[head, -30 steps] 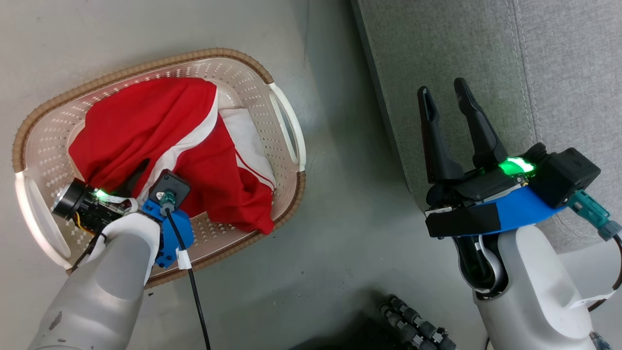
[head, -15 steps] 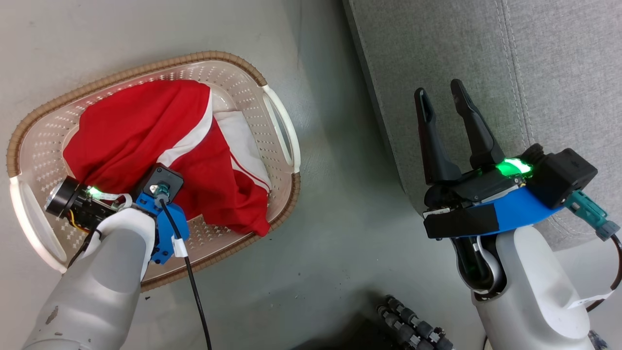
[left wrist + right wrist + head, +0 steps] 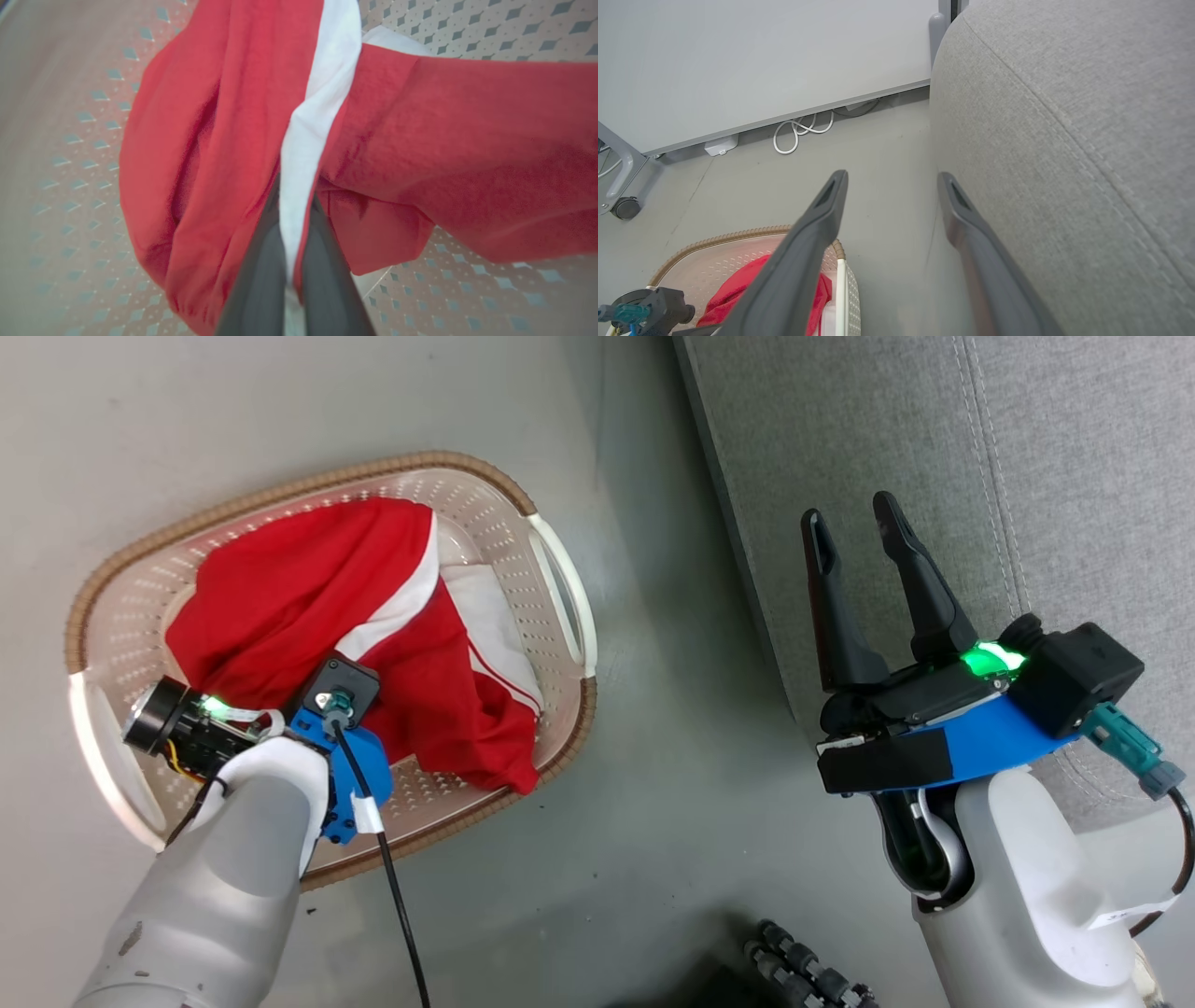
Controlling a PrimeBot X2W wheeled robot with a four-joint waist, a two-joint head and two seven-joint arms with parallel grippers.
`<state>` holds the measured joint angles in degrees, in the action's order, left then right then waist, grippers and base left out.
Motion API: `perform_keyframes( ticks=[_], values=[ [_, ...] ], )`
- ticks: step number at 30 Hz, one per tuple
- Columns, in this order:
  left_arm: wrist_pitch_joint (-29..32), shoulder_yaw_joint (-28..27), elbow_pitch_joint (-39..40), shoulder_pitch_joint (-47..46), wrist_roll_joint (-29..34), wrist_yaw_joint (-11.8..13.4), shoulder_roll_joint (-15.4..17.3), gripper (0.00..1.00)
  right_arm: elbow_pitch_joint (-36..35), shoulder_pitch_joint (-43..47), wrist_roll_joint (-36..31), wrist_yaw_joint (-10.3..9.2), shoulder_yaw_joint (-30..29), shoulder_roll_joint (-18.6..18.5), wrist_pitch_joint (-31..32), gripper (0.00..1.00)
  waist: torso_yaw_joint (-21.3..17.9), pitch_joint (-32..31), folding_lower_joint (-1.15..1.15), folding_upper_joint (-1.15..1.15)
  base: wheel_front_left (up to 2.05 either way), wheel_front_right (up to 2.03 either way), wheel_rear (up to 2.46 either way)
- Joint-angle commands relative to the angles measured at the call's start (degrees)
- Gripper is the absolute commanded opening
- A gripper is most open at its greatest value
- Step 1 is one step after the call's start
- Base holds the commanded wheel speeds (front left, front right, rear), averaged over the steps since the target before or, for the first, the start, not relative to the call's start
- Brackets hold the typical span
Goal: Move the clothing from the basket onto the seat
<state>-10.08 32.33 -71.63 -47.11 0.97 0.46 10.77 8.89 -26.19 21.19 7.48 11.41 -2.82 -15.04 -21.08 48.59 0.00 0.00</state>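
The left forearm (image 3: 224, 868) and right forearm (image 3: 1027, 896) are showing pale grey, rounded shells. Each wrist is wearing a blue bracket (image 3: 990, 737) and is glowing with a green light (image 3: 991, 660). A black cable (image 3: 397, 905) is running from the left wrist, with a white tag (image 3: 367, 815). The right gripper (image 3: 849, 508) is showing long, dark, tapering fingers (image 3: 840, 616); a teal plug (image 3: 1130, 747) is sitting behind it.
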Motion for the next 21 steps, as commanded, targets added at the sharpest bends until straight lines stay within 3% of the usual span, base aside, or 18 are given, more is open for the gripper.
perform_keyframes(
  ticks=[1, 9, 21],
  values=[
    [-0.53, 0.26, -0.02, -0.86, -0.33, -0.29, -0.23, 0.0, 0.27, 0.18, -0.52, 0.03, -0.17, -0.12, -0.2, 1.0, 0.81, -1.05, 0.0, 0.0, 0.0, 0.0, 0.0],
    [-2.63, 1.03, -0.15, 1.17, -1.56, -1.12, -3.96, 0.0, 3.61, 1.62, -4.84, 0.03, -1.03, -0.15, -0.2, 1.0, 4.39, -8.8, 0.0, 0.0, 0.0, 0.0, 0.0],
    [-5.0, 3.08, 3.72, 6.67, -5.46, -5.31, -7.85, 0.0, 10.88, 7.93, -10.21, 0.03, -3.29, -0.17, 0.61, 1.0, 10.98, -26.82, 0.0, 0.0, 0.0, 0.0, 0.0]
  ],
)
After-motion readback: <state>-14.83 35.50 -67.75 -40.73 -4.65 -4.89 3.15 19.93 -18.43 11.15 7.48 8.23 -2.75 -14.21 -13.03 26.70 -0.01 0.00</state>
